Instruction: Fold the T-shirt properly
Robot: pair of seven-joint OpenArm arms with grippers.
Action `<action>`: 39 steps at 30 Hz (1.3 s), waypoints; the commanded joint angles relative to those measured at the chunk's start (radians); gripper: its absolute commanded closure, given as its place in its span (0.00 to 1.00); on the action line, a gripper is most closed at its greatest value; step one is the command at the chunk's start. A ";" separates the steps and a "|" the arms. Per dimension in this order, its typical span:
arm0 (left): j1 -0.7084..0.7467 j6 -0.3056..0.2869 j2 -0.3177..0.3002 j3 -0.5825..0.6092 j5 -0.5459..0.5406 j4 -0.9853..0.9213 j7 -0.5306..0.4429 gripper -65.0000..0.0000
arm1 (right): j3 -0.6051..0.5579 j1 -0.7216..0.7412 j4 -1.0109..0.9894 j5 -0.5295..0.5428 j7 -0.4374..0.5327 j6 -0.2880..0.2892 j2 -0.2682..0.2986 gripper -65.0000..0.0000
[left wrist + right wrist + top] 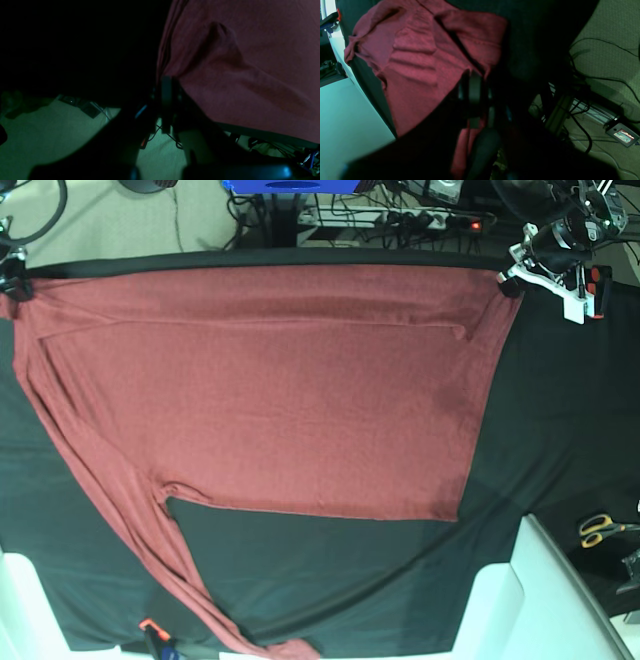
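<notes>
While the red shirt [270, 410] lies spread flat across the black cloth [560, 440] on the table, both arms sit at its far edge. The left gripper [166, 82] is pinched tight on the shirt's far corner, fabric bunching right at its tips. Over on the other side, the right gripper [473, 77] sits against the opposite corner, and its jaws are clamped on the fabric. One long sleeve [150, 560] trails off toward the near edge. Scissors [603, 528] lie well off to the side.
</notes>
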 commanded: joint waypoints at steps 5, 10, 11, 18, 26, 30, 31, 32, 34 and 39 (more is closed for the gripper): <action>0.018 -0.002 -0.011 -0.010 -0.005 0.013 -0.017 0.90 | 0.014 -0.005 0.017 0.019 0.015 0.006 0.023 0.43; 0.021 0.062 -0.011 -0.048 -0.005 0.012 -0.017 0.62 | 0.017 -0.008 0.017 0.019 0.019 0.006 0.023 0.40; 0.021 0.062 -0.011 -0.059 -0.005 0.012 -0.017 0.58 | 0.017 -0.012 0.017 0.021 0.021 0.006 0.023 0.40; 0.021 0.062 -0.011 -0.145 -0.005 0.013 -0.015 0.36 | 0.042 -0.020 0.018 0.019 0.023 0.006 0.023 0.39; 0.035 0.033 -0.021 -0.355 -0.007 0.022 -0.015 0.35 | 0.117 -0.063 0.095 0.015 0.024 0.012 0.033 0.39; 0.043 -0.025 -0.021 -0.402 -0.005 0.095 -0.011 0.36 | 0.111 -0.080 0.238 0.009 0.047 0.008 0.033 0.40; 0.043 -0.027 -0.021 -0.402 -0.005 0.115 -0.011 0.36 | 0.111 -0.078 0.267 -0.008 0.050 0.006 0.033 0.40; 0.043 -0.027 -0.021 -0.405 -0.005 0.135 -0.009 0.36 | 0.114 -0.075 0.290 -0.034 0.049 0.003 0.035 0.40; 0.041 -0.027 -0.021 -0.405 -0.005 0.154 -0.009 0.36 | 0.118 -0.048 0.304 -0.065 0.038 -0.024 0.033 0.40; 0.033 -0.027 -0.021 -0.399 -0.008 0.159 -0.009 0.36 | 0.111 -0.037 0.305 -0.070 0.033 -0.055 0.027 0.39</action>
